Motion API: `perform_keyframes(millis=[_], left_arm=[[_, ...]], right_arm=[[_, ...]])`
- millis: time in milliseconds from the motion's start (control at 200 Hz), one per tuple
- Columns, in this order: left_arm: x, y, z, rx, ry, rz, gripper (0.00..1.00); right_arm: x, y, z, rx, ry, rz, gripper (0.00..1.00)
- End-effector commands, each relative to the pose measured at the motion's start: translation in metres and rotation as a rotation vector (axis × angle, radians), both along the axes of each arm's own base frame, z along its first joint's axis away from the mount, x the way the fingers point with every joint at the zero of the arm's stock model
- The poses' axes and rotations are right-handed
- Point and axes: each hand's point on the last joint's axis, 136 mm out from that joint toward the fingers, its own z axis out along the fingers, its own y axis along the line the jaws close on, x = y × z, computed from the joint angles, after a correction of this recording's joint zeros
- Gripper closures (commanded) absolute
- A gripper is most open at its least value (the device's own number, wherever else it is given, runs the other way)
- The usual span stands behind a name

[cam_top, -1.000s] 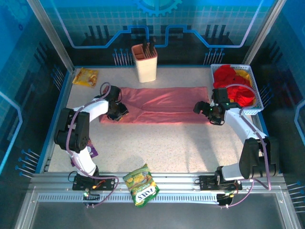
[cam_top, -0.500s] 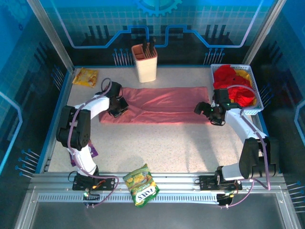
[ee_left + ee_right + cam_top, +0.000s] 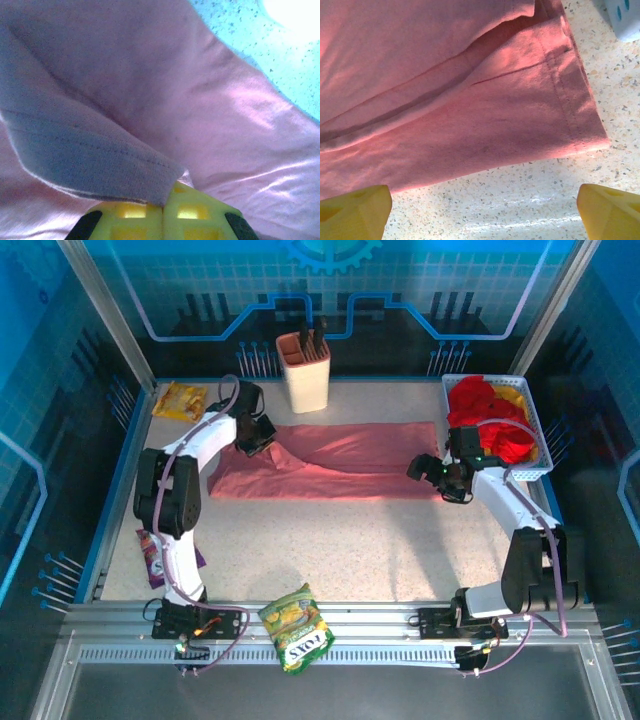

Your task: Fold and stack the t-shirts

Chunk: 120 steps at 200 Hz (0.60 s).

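Top view, pink t-shirt (image 3: 350,460): spread as a long band across the middle of the surface (image 3: 330,540), with its left far corner raised and turned inward.
Top view, left gripper (image 3: 256,432): sits at that raised corner, by the cloth's far edge.
Top view, right gripper (image 3: 441,478): low over the shirt's right near corner.
Top view, red and yellow t-shirts (image 3: 485,415): heaped unfolded in the basket (image 3: 525,474) at the far right.
Top view, step: I judge this an early fold of the first shirt, with nothing stacked yet.
Left wrist view, jaws: the yellow tips are together, clamped on a stitched hem of the pink t-shirt, which drapes off them in a soft flap.
Left wrist view, cloth: thin matte knit lying in gentle creases, with pale speckled surface beyond it.
Right wrist view, jaws: wide apart and holding nothing, one yellow tip in each lower corner and bare speckled surface between them.
Right wrist view, cloth: doubled layers with a stitched hem that ends in a squared corner just ahead of the jaws.
Next move: the right jaws probably need to settle on that hem corner and pinch both layers. Cloth this limp will likely sag or slip if a layer is missed.
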Motion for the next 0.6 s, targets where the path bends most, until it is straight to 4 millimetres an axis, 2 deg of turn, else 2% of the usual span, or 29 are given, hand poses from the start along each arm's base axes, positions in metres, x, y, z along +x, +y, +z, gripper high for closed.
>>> perform_keyframes(millis=[0, 50, 185, 220, 275, 315, 445, 595], left_arm=[[0.011, -0.006, 0.001, 0.047, 0.014, -0.032, 0.97], [0.019, -0.007, -0.003, 0.062, 0.024, -0.038, 0.89], [0.045, -0.010, -0.008, 0.066, 0.010, -0.041, 0.81], [0.053, -0.012, -0.007, 0.060, -0.005, -0.043, 0.72], [0.061, -0.017, -0.002, 0.046, -0.027, -0.055, 0.53], [0.064, -0.019, 0.001, 0.039, -0.034, -0.069, 0.49], [0.047, -0.012, 0.005, 0.081, -0.001, -0.094, 0.47], [0.003, -0.009, 0.001, 0.074, 0.043, -0.104, 0.46]], right_arm=[[-0.002, -0.001, -0.006, 0.014, 0.021, 0.009, 0.04], [-0.001, 0.000, -0.007, 0.018, 0.023, 0.013, 0.04], [-0.002, 0.002, -0.010, 0.029, 0.027, 0.018, 0.05], [-0.003, 0.003, -0.011, 0.036, 0.029, 0.021, 0.05], [-0.004, 0.006, -0.012, 0.047, 0.034, 0.027, 0.05], [-0.004, 0.007, -0.012, 0.050, 0.033, 0.032, 0.05], [-0.008, 0.007, -0.010, 0.042, 0.024, 0.037, 0.05], [-0.005, 0.009, -0.009, 0.038, 0.006, 0.046, 0.02]])
